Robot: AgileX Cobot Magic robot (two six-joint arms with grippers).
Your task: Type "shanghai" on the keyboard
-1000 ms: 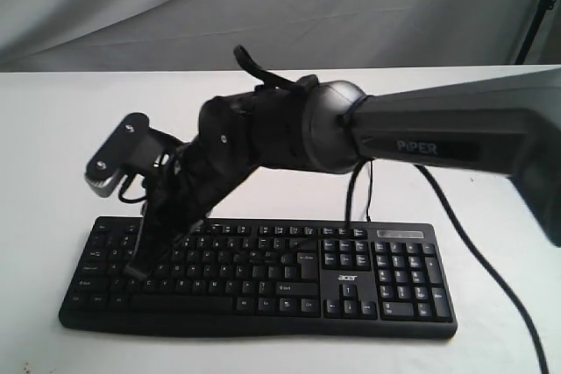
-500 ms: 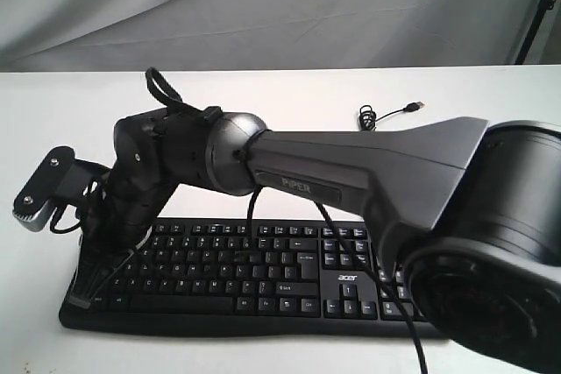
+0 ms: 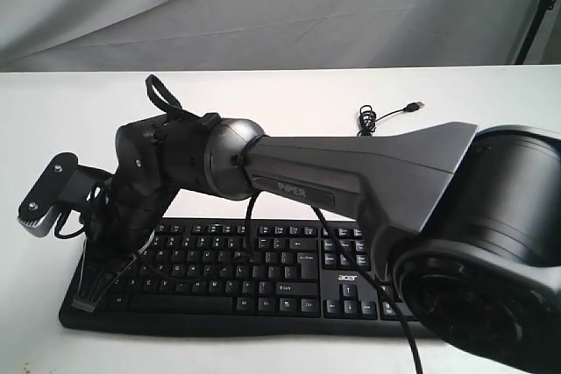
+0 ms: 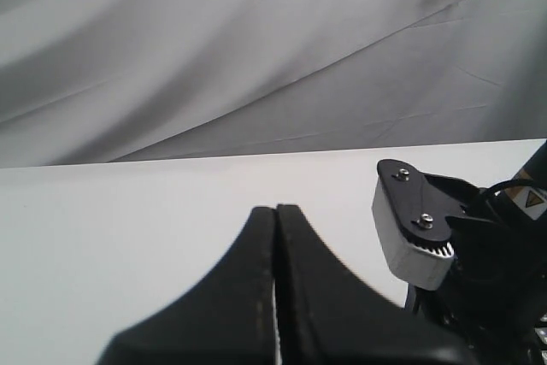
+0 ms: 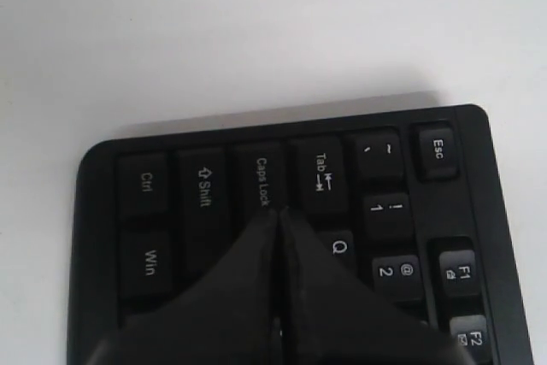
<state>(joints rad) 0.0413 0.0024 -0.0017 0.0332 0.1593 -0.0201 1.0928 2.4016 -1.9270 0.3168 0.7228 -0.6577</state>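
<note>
Keyboard (image 3: 289, 291) lies across the lower frame. Right gripper (image 3: 88, 293), jaws pressed together and empty, has slid from the letter block to its lower-left end, tip at Caps Lock (image 5: 262, 179). Probably seeking "a". Left gripper (image 4: 275, 288) closed, empty, idle.

keyboard (image 3: 263, 273) | black, white legends | flat on white table (image 3: 456, 120)
</note>
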